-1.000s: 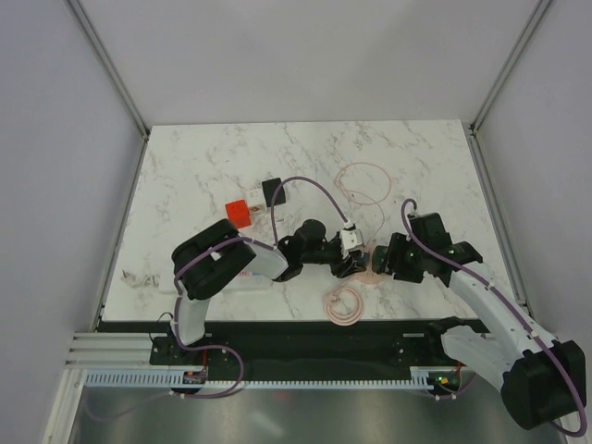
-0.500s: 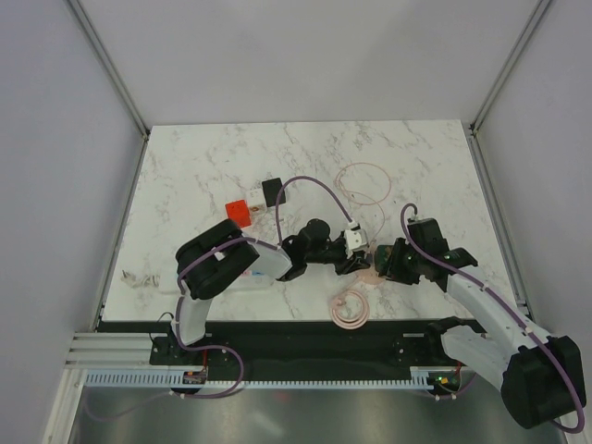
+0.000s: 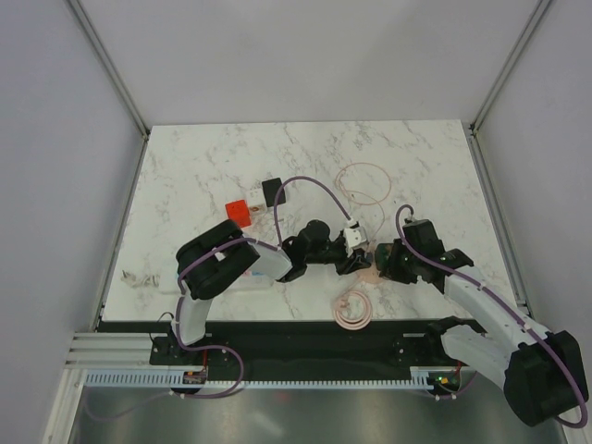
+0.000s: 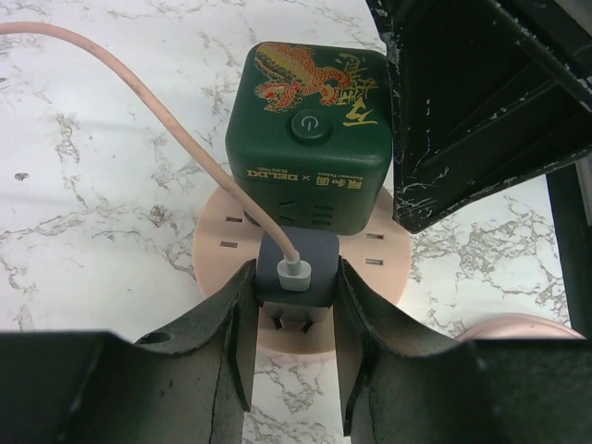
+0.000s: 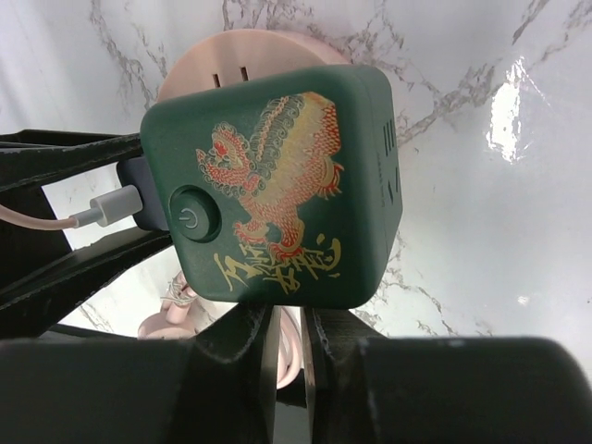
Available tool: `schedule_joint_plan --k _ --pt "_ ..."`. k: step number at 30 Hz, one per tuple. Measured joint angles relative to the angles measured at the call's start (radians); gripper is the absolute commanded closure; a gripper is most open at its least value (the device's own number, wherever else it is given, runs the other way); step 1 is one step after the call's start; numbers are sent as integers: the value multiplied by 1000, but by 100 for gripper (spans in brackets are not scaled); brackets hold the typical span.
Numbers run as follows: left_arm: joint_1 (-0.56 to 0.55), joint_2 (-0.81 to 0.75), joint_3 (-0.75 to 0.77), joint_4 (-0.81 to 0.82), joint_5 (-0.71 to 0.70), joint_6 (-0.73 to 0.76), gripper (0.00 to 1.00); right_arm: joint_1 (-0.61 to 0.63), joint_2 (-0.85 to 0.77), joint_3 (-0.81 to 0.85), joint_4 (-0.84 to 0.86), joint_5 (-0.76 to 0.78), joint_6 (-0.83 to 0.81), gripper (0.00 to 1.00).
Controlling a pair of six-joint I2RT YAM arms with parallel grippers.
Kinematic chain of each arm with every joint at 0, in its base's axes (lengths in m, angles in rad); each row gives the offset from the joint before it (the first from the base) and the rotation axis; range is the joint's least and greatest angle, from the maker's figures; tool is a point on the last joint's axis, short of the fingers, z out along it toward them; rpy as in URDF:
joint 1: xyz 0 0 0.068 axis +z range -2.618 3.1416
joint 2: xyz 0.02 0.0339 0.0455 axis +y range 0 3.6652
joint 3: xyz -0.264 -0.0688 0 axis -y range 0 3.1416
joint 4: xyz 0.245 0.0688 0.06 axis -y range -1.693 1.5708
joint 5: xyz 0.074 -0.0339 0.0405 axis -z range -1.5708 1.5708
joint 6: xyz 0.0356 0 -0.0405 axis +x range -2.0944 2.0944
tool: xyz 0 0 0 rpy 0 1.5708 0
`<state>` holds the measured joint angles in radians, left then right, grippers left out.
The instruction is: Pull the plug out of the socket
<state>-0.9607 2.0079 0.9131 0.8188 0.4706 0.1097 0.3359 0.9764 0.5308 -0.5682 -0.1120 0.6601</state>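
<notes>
Left gripper [image 4: 294, 277] clamps plug [image 4: 296, 254]; right gripper [image 5: 289, 319] closes beside green cube; if your pinch slips, socket lifts with plug

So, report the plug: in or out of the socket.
Looks in: no bare prongs show between plug and socket; whether fully seated, cannot tell.

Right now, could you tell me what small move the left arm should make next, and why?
Probably draw the left gripper straight out along the prongs, away from the pink round socket: its fingers flank the grey plug, whose prongs do not show yet, and the right gripper closes beside the green cube.
</notes>
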Motion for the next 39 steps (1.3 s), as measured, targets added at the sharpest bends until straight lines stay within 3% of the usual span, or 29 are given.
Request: schedule_joint_plan --k 22,33,39 --pt "-46 -19 -33 29 -140 -24 98 69 7 -47 68 95 18 84" --pt "-123 -32 -43 21 -317 -42 98 75 -110 -58 51 149 97 81" --pt "-131 -32 -43 23 -342 -57 98 76 -123 -86 65 174 134 78"
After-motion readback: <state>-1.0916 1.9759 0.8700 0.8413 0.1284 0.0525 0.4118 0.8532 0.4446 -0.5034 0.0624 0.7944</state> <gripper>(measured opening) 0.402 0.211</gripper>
